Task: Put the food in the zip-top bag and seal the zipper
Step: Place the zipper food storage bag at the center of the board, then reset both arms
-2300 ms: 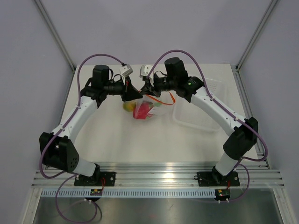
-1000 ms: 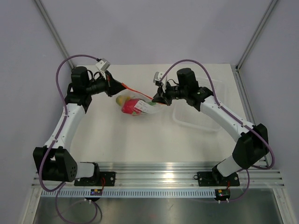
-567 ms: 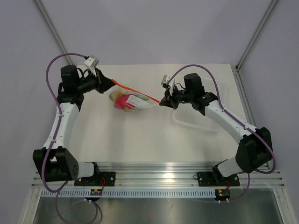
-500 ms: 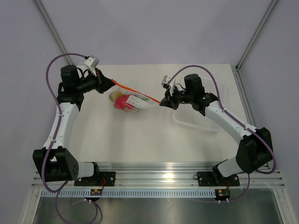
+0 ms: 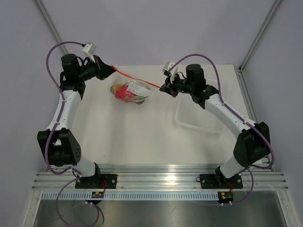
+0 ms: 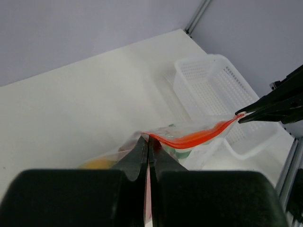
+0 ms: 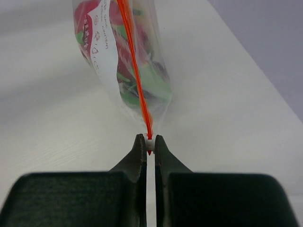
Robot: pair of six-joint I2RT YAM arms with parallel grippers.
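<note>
Now our left fingers (image 6: 142,147) and right fingers (image 7: 141,144) each clamp one end of the zipper (image 5: 135,77), bag (image 5: 137,92) and food (image 5: 124,91) slung between them.

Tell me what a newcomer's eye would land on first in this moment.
A clear zip-top bag with colourful food inside hangs over the far centre of the table, its orange-red zipper pulled taut. The left gripper pinches one end, the right gripper the other. A rigid clear tray sits to the right.
</note>
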